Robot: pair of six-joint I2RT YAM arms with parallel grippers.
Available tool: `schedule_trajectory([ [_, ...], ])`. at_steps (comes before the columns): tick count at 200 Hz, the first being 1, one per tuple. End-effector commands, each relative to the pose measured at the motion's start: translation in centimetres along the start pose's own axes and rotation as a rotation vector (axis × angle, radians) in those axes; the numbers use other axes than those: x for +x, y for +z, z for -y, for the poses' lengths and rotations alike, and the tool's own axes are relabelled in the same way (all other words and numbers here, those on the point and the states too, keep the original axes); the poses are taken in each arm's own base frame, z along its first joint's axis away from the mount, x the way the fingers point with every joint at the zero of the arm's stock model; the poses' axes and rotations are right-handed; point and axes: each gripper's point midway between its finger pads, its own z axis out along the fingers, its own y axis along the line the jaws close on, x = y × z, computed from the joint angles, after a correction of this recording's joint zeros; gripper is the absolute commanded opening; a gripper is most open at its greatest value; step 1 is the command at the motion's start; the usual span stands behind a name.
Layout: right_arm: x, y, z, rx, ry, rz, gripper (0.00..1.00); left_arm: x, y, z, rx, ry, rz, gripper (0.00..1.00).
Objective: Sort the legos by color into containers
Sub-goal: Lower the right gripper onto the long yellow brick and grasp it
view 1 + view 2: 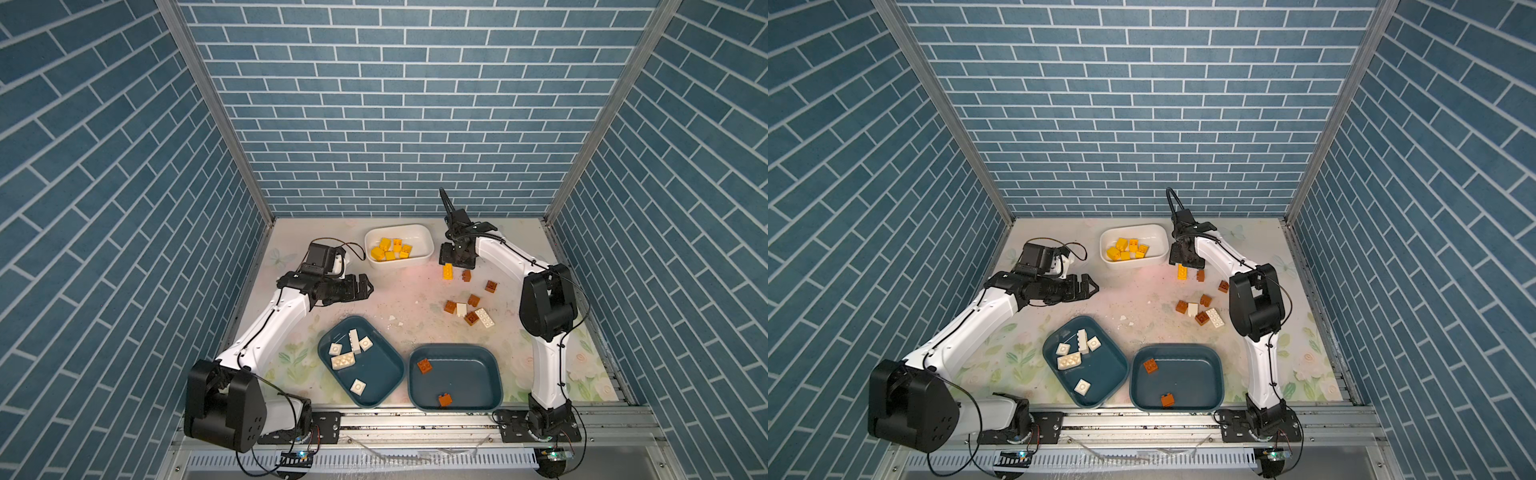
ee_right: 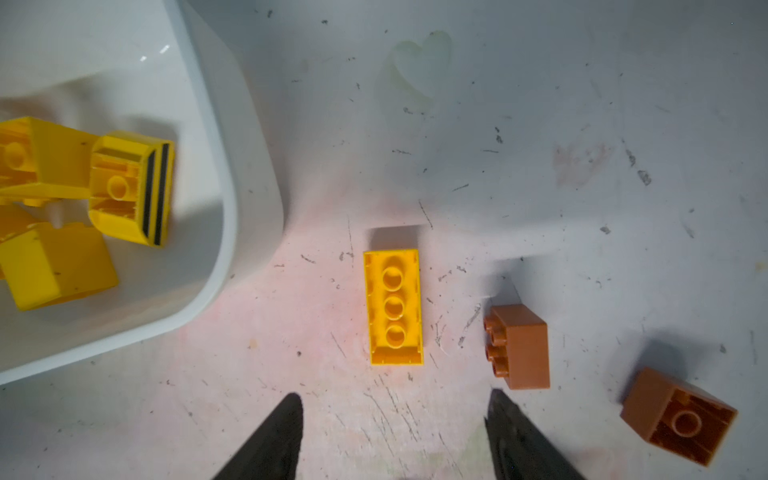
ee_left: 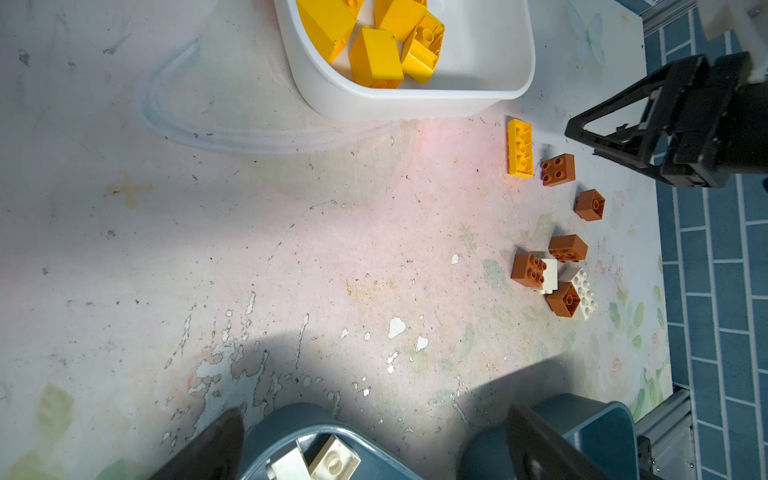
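**Colour sorting, part done**

My right fingers (image 2: 270, 440) stand apart and hold nothing. In the right wrist view the long yellow brick (image 2: 394, 307) lies at centre frame, just ahead of the tips. It rests hollow side up on the table (image 2: 540, 124) and touches neither finger. A brown brick (image 2: 517, 347) lies on its side just right of it, and another (image 2: 677, 415), hollow side up, sits at lower right. The white tub (image 2: 249, 208) fills the left of that frame, with yellow bricks (image 2: 129, 187) inside.

In the left wrist view my left fingers (image 3: 540, 449) rise from the lower edge, spread wide with nothing between them.

In both top views the white tub sits at upper centre of the table. At lower centre the left teal tub (image 1: 386, 390) holds five white bricks (image 1: 343, 360). Just beside it, the right teal tub (image 1: 478, 386) holds two brown bricks (image 1: 424, 365). At centre right a loose cluster (image 1: 461, 309) of three brown and two white pieces lies on the table.
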Motion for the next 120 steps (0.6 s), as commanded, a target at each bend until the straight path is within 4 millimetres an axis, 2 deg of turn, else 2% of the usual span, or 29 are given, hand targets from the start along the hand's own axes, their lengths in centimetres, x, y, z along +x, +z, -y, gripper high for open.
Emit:
schedule_trajectory([
  [1,0.3,1.5,0.2,0.020,-0.006,-0.019,0.70,0.0,-0.5,-0.3,-0.009,-0.001,0.018,1.00],
  [28,0.0,2.3,-0.4,-0.007,0.011,-0.019,0.69,0.1,-0.6,-0.4,-0.017,0.001,0.016,1.00],
  [32,0.5,3.5,-0.3,0.003,0.012,-0.042,0.68,0.1,-0.6,-0.5,-0.019,0.001,0.015,1.00],
  [58,0.9,4.9,-0.3,0.014,0.013,-0.070,0.64,0.2,-0.4,-0.5,-0.020,0.001,0.014,1.00],
  [120,1.7,6.3,0.3,0.054,0.007,-0.103,0.53,0.5,0.0,-0.8,-0.022,0.000,0.004,1.00],
])
